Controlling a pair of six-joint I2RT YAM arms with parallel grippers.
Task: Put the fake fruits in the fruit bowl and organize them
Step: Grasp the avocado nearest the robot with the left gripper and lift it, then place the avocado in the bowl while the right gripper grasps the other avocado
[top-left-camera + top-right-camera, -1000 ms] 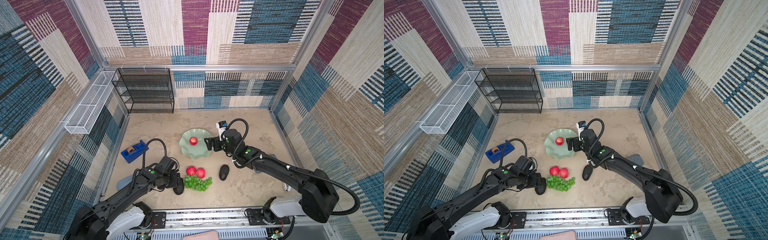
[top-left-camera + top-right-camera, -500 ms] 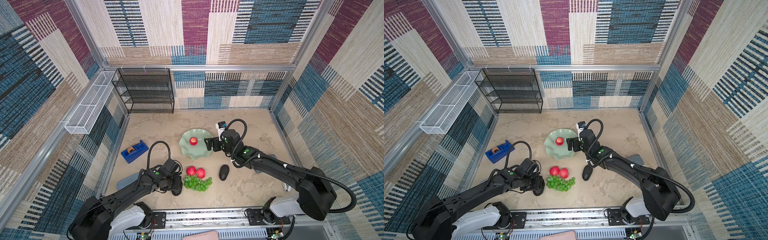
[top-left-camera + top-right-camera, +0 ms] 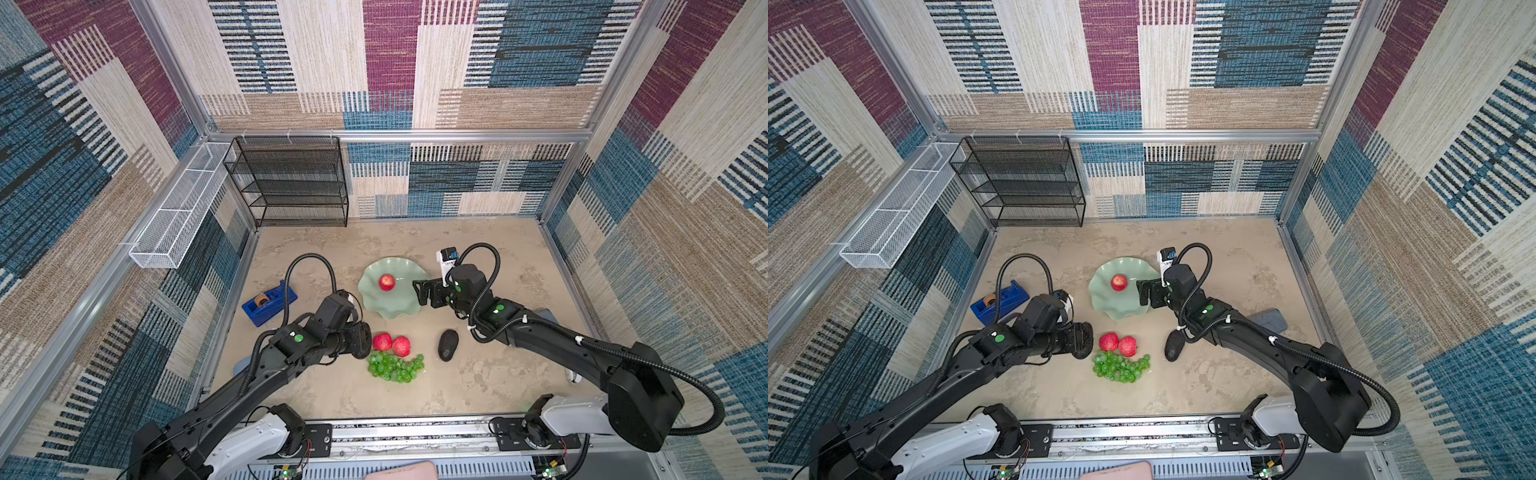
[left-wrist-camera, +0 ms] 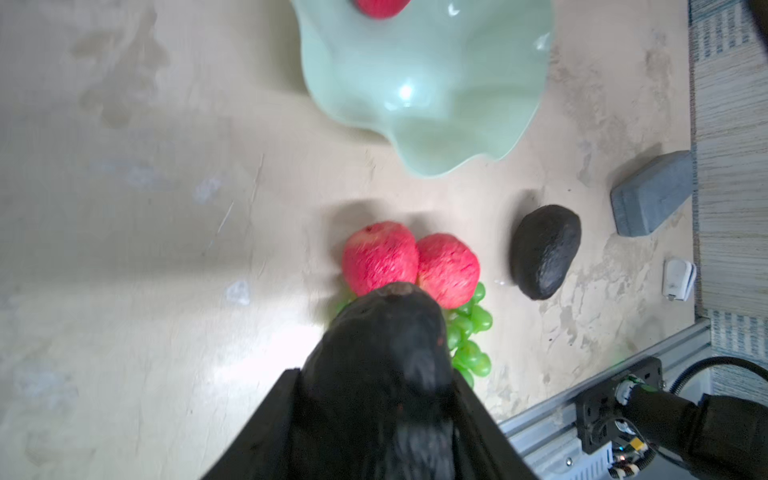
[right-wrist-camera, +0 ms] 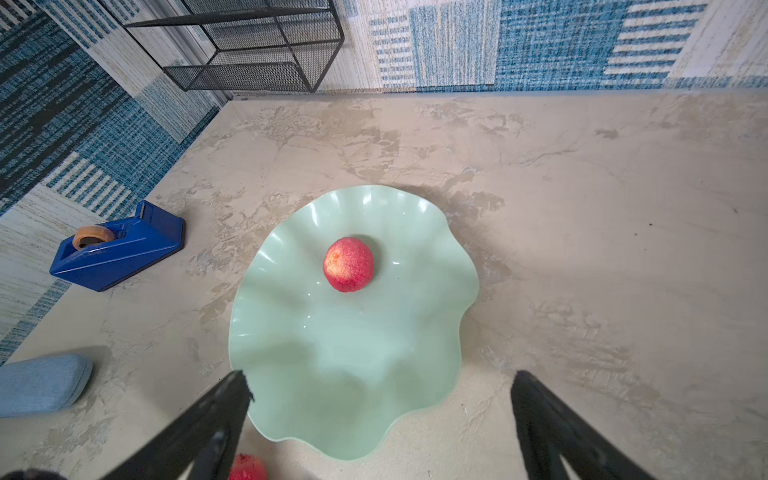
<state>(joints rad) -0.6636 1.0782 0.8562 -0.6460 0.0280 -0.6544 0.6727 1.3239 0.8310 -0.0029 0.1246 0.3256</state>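
**Left claw just grabbed an avocado, bowl run should be next**

Big change first. A second ago the left gripper was open around the near-left avocado, and now it's clamped shut on that held avocado. The wrist view shows the dark fruit wedged between both fingers, narrow end poking out past the tips. It also sits farther from the near edge than before, just left of the loose fruit. The wrist view is blurry too, so my guess is it's already lifted and moving.

The right gripper hasn't budged. Its jaws are spread wide with nothing in them, hovering over the right edge of the fruit bowl.

The bowl is mid-table, same spot, with one red fruit in its far half and loads of room.

On the table near of the bowl:
- the grapes
- the spare avocado, off to their right and not touching
- a pair of red fruits, touching each other, right against the far side of the grapes

So that's one in, one in hand, four to go. The carry is a short hop far and right. The only worry I see is the right claw parked over the rim, which could get crowded.
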